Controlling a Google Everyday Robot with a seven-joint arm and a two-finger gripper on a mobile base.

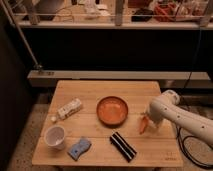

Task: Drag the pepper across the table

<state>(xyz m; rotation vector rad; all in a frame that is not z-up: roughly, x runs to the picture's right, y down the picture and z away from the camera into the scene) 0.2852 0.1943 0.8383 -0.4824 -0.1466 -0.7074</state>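
Note:
The pepper (143, 125), a slim orange-red tapered vegetable, lies on the light wooden table (100, 92) just right of the round orange-brown bowl (112, 110). My gripper (147, 118) at the end of the white arm (172, 111) reaches in from the right and sits right over the pepper's upper end. The arm's white housing hides all but the tips of the fingers.
A white cup (55, 136) and a blue sponge (79, 148) sit at the front left. A white packet (69, 108) and a small white ball (53, 119) lie at the left. A black striped bar (123, 146) lies at the front centre. A black cable (187, 142) hangs right of the table.

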